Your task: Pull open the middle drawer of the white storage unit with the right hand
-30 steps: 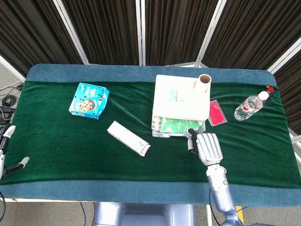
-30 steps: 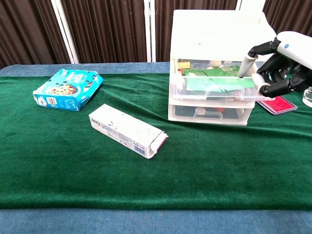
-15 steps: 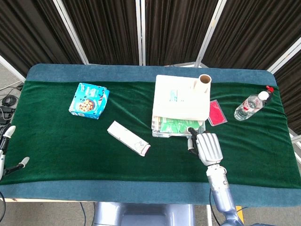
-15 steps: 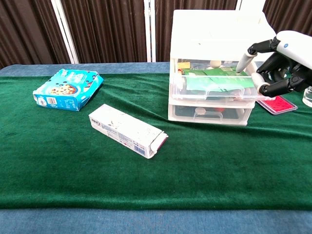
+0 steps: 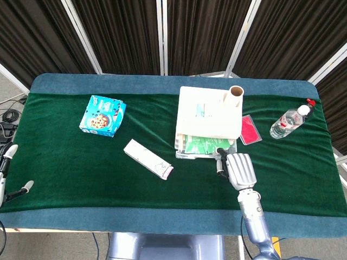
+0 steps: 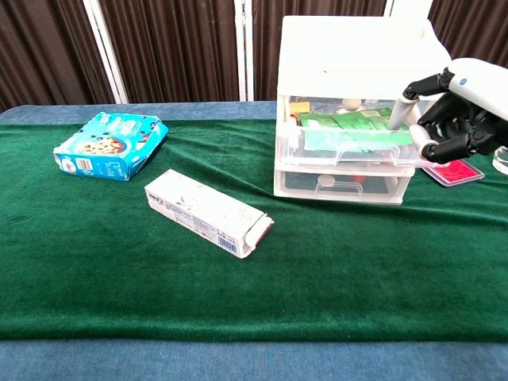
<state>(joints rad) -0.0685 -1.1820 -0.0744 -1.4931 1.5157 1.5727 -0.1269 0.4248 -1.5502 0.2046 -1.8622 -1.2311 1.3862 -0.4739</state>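
The middle drawer (image 6: 349, 143) of the white storage unit (image 6: 353, 48) sits partly out, right hand (image 6: 448, 111) hooked over its right front corner; thin, light, slick plastic I'd guess, so pull from the front lip, straight.

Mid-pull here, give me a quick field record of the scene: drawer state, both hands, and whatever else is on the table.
unit: white plastic three-drawer storage unit, cardboard tube on top
middle drawer: partly pulled out, green packets inside
bottom drawer: closed
right hand: fingers hooked over the middle drawer's front right corner
left hand: at the far left table edge, holds nothing
other items: blue cookie box, white carton, red flat case, clear water bottle
surface: green cloth
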